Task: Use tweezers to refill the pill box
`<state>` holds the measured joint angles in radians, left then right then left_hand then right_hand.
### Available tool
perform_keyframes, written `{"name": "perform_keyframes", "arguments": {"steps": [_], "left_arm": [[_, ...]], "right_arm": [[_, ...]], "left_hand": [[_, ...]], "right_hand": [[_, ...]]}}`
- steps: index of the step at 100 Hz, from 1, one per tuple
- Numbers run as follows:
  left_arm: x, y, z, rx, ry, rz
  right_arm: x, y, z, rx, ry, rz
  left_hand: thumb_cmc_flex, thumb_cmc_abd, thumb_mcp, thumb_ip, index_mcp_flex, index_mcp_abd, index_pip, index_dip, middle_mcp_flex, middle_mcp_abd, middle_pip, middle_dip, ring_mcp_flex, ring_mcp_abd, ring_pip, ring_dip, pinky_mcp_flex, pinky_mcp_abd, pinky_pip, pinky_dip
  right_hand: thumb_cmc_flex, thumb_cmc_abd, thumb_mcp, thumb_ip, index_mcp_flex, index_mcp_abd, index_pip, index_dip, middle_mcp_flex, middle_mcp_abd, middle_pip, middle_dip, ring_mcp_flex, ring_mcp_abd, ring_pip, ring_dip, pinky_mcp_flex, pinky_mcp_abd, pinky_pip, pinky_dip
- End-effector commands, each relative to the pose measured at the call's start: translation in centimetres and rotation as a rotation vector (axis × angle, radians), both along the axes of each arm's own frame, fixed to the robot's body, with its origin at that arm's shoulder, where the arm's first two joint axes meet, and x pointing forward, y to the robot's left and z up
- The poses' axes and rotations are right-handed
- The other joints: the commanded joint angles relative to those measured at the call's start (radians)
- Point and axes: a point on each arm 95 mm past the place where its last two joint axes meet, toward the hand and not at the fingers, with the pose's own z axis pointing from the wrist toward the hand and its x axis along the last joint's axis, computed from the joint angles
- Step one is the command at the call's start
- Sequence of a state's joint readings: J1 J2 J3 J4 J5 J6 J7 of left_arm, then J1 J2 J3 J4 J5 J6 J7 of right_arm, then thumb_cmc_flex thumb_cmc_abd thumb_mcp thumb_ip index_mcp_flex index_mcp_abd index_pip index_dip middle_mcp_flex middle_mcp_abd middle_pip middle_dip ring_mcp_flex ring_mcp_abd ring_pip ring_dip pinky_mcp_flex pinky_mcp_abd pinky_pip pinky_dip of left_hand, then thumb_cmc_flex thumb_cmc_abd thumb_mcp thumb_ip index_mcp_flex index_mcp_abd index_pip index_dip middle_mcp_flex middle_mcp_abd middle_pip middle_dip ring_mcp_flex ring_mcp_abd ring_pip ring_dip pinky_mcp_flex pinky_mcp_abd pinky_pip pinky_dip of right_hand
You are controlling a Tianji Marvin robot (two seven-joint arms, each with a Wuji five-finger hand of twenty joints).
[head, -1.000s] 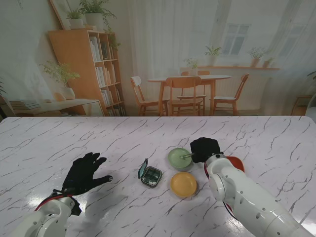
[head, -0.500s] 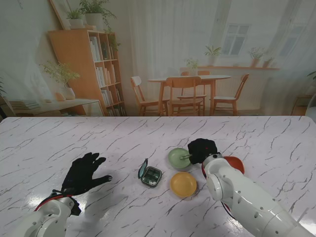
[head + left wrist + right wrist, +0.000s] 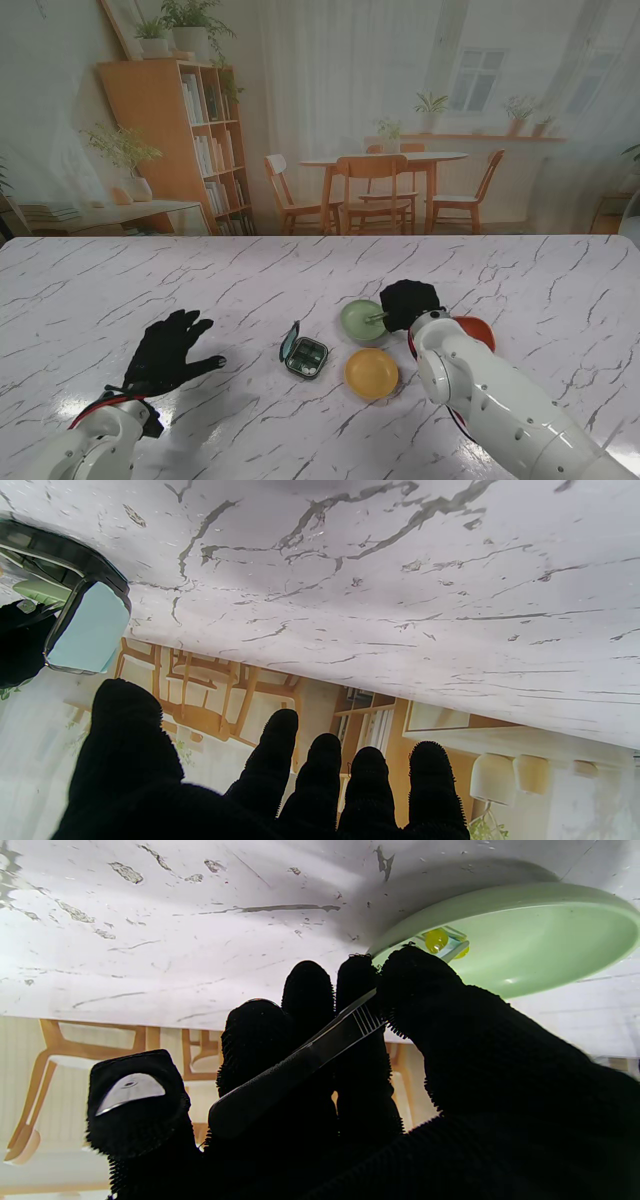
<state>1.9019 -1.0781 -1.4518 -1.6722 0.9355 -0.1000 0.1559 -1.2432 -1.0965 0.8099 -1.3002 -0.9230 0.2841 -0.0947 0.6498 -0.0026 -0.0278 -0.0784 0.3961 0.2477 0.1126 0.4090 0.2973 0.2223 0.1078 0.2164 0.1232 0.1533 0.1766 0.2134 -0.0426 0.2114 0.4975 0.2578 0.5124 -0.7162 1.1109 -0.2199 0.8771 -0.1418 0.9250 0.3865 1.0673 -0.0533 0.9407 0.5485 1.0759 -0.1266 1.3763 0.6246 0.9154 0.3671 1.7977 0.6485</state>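
Status: pick-up stage, by my judgement. Pill box stands with lid raised on the table; its compartments are too small to read for contents. Transfer to the box not yet done.

Right hand: fingers clamped on the tweezers, tips reaching into the green dish at a yellow pill (whether the tips actually pinch it cannot be told).

Left hand: fingers spread, holding nothing, flat near the table, well left of the pill box.

Pill box lies between the 2 hands, nearer to me than the green dish, just beside the yellow dish.
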Motion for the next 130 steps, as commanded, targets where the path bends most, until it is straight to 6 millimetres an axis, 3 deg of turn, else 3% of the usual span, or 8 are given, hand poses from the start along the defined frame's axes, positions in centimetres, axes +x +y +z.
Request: {"name": "perform_keyframes", "arguments": {"steps": [1,55,130], "left_arm": [[-0.3,-0.3,-0.4,-0.015,0.015,-0.019],[-0.3,-0.4,-0.5,-0.019,0.016,-0.023],[-0.4,-0.2,-0.8,-0.023,0.020,-0.015]], "right_arm": [[-0.3,0.4,-0.1,0.003,0.009,0.008],[-0.4,0.1,0.1,-0.014,0.034,-0.001],[-0.3,1.2,-0.2,0.012,0.031,0.011]], "left_hand": [[-0.006,0.034,-0.020,0.013,0.011,0.016,0.007,-0.013,0.002,-0.002,0.010,-0.004,-0.020,-0.020,0.013,-0.011,-0.007,-0.036,0.024,0.013],[-0.008,0.036,-0.021,0.012,0.011,0.015,0.007,-0.013,0.001,-0.004,0.010,-0.004,-0.020,-0.022,0.013,-0.011,-0.007,-0.037,0.024,0.013],[-0.007,0.036,-0.019,0.013,0.009,0.018,0.008,-0.012,0.003,-0.002,0.011,-0.002,-0.017,-0.021,0.013,-0.009,-0.006,-0.035,0.026,0.014]], "right_hand": [[0.041,0.018,0.081,0.024,0.087,-0.090,0.088,0.023,0.031,0.045,0.033,0.015,0.028,-0.097,0.046,0.012,0.022,-0.591,0.103,0.016],[0.013,-0.071,0.207,0.014,0.123,-0.081,0.122,0.062,0.046,0.037,0.060,0.050,0.026,-0.078,0.061,0.021,0.014,-0.588,0.112,0.017],[-0.002,-0.080,0.243,0.000,0.133,-0.056,0.134,0.091,0.074,0.040,0.077,0.054,0.056,-0.078,0.079,0.032,0.035,-0.587,0.130,0.018]]}}
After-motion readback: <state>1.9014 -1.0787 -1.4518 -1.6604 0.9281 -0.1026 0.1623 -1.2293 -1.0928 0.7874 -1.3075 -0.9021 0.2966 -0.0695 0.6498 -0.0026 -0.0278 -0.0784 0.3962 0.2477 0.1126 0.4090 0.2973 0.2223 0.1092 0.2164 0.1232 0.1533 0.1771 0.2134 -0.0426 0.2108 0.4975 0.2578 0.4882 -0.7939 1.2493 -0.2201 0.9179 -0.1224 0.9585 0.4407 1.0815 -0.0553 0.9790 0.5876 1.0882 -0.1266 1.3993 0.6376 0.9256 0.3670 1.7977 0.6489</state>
